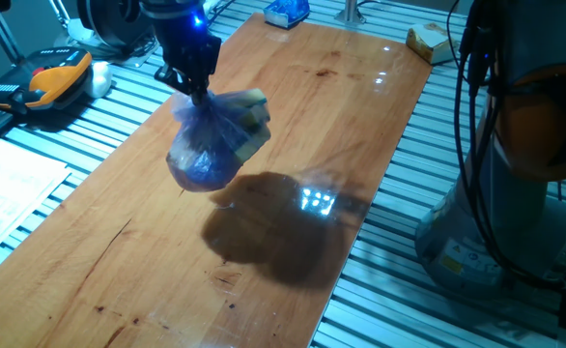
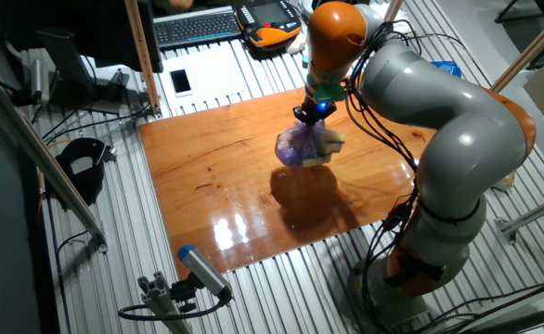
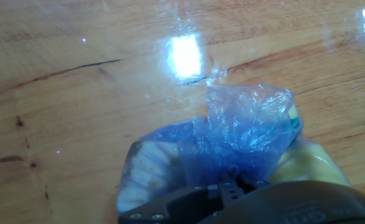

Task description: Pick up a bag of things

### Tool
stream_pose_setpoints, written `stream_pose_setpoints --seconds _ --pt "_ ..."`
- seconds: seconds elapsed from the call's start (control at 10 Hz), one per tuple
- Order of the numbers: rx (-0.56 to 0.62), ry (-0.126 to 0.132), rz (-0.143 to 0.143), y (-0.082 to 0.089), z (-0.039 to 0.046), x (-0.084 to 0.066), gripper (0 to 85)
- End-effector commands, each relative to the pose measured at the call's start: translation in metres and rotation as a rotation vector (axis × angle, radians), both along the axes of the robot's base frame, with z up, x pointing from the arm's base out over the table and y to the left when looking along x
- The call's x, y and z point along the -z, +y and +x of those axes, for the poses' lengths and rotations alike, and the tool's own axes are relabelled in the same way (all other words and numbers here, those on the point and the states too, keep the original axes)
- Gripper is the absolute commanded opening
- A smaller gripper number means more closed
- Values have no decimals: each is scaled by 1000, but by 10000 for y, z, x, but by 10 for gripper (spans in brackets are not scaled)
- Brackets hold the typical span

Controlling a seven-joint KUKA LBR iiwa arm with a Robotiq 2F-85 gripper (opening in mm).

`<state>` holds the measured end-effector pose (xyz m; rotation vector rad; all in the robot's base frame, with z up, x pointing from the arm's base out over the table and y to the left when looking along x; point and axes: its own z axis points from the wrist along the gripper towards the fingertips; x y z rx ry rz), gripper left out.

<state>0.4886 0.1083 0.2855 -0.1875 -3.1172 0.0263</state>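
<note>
A wooden board [image 1: 293, 116] lies on a slatted metal table [image 1: 399, 290] and shows dark cracks and bright reflections. An orange-and-black device [image 1: 56, 77] lies beside the board. A keyboard [image 2: 196, 26] and a white phone [image 2: 180, 82] lie behind the board.

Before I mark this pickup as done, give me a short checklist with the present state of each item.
1. Gripper shut on the bunched neck of the plastic bag: ok.
2. Bag clear of the wooden tabletop, its shadow apart below: ok.
3. Yellow sponge blocks held inside the bag: ok.
4. Plastic untorn at the pinch: cannot tell.
5. Bag hanging level: not ok, it tilts to one side.
</note>
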Motion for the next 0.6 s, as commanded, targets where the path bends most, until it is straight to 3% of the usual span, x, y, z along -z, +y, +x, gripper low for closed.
stream_pose_setpoints --seconds 0.0,0.5 --pt "-2 0 0 -3 -2 -5 0" --pt "-24 -9 -2 -24 -5 -23 0"
